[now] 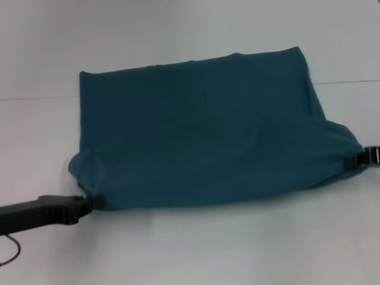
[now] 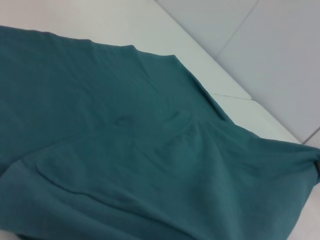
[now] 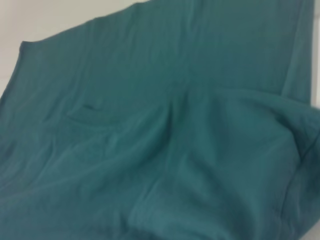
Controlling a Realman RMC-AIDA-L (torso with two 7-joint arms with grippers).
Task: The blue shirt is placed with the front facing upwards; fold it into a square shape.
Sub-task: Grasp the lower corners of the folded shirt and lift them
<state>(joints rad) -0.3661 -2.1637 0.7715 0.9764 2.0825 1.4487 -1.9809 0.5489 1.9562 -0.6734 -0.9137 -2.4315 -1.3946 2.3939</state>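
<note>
The blue shirt [image 1: 202, 136] lies spread on the white table [image 1: 178, 35] as a broad folded panel, its far edge flat and straight, its near edge lifted slightly and bulging at both corners, no print showing on the upper side. The left gripper [image 1: 89, 202] is at the near left corner, jaws closed on the cloth there, while the right gripper [image 1: 356, 159] pinches the near right corner at the right edge of the head view. Both wrist views show mostly rumpled teal fabric.
</note>
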